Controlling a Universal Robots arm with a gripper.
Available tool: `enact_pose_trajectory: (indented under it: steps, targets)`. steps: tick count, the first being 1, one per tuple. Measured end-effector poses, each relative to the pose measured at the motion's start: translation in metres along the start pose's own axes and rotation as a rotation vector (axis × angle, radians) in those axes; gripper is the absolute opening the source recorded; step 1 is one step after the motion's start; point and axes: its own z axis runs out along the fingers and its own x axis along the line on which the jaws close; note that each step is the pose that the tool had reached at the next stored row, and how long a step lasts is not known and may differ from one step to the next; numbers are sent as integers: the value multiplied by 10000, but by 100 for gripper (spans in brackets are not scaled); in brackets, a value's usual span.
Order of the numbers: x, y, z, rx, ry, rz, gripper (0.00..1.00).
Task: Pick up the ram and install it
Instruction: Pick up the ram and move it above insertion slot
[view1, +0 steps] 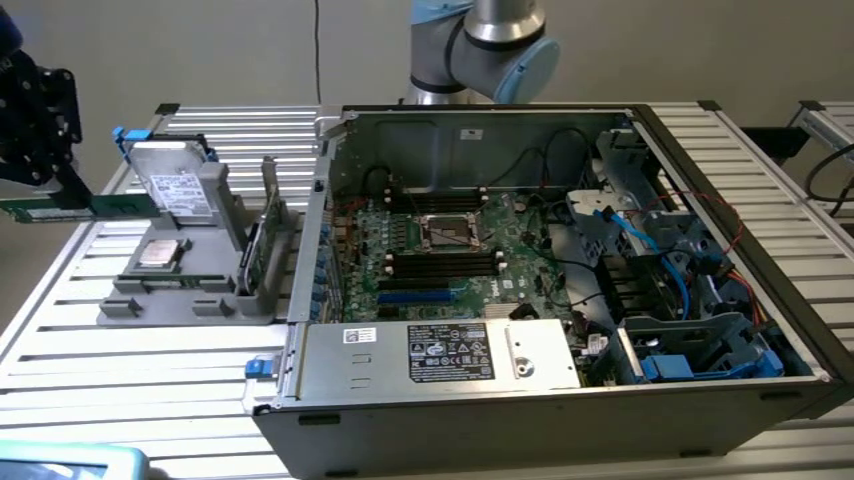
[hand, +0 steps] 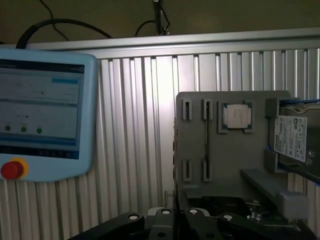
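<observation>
The gripper (view1: 64, 192) is clenched on the ram (view1: 94, 207). The ram is a thin green stick, and the gripper holds it flat, up in the air.

Both are well away from the computer case (view1: 561, 400). They are out past the case's wall on the exterior view's left, and higher than the table (view1: 147, 390) that the case sits on.

A gray holder (view1: 187, 285) stands just beside the case, between the case and the ram. The ram hangs over the side of the holder that is farthest from the case. It does not seem to touch the holder. A small silver chip (view1: 162, 254) lies on the holder, and a metal box (view1: 180, 185) leans at its back.

Inside the open case lies a green board (view1: 514, 235). Long black slots (view1: 441, 265) run across its middle, and they look bare.

So the picking up looks done, because the ram is off the holder and in the grip. The putting in is not done. The ram is not in the case yet, and no slot has it.
</observation>
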Motion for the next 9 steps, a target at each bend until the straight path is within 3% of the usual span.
enact_pose_trajectory:
  steps: [9]
  targets:
    - [17, -310, -254, -311, 21, -6, 13]
